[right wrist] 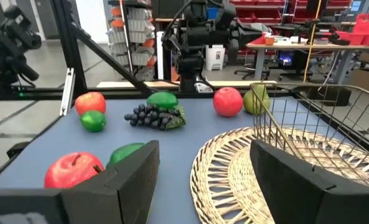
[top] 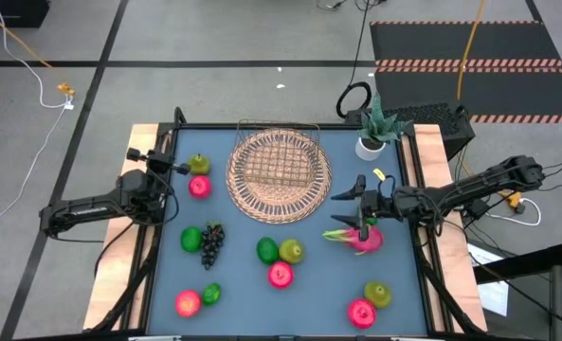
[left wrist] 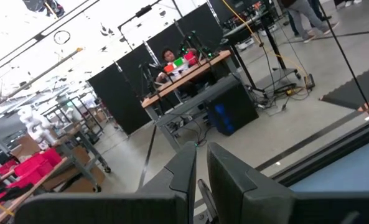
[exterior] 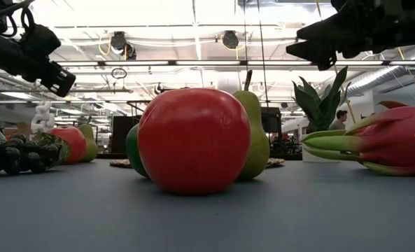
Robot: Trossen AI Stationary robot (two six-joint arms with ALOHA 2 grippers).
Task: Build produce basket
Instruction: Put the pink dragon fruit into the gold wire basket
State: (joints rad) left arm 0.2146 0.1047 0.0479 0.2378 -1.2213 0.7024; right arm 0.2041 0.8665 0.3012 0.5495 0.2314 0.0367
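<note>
Basket (top: 279,174) sits empty at the table's (top: 243,284) far middle; your right claw (top: 360,210), fingers wide and holding nothing, hovers beside it over the dragon fruit (top: 364,237), likely the first pick.

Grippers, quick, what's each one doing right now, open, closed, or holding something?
Left gripper: jaws shut, empty, at the table's left edge.
Right gripper: jaws open, empty, between the tan woven wicker mat and the pink dragon fruit.
</note>
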